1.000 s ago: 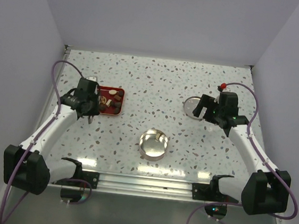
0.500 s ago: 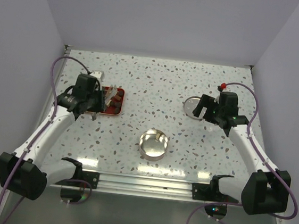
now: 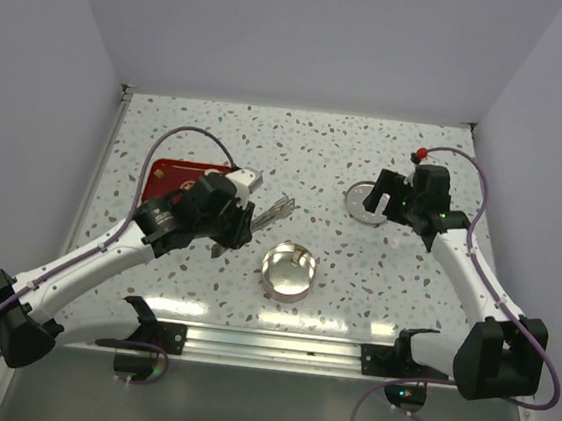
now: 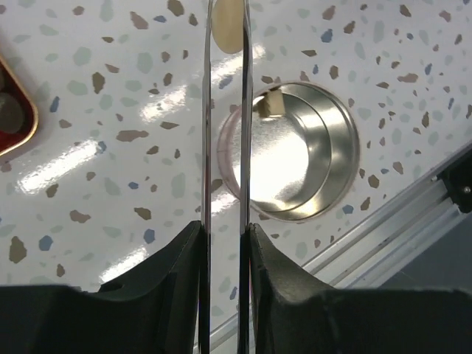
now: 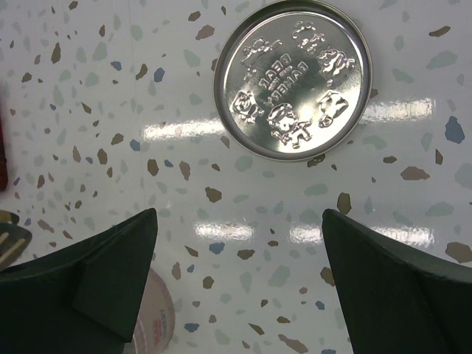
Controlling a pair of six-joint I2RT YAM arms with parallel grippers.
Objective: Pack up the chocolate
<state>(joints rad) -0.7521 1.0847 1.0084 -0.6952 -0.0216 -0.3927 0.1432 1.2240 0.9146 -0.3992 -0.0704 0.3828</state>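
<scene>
Near the tin, my left gripper is clamping tweezers on a chocolate; I'm aiming dead centre before loosening.

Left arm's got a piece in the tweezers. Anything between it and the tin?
Nothing visible. The chocolate piece is pinched in the tweezers, held by the left gripper. The tin is open; its lid lies on the table under the right gripper, apart from the tin.
</scene>
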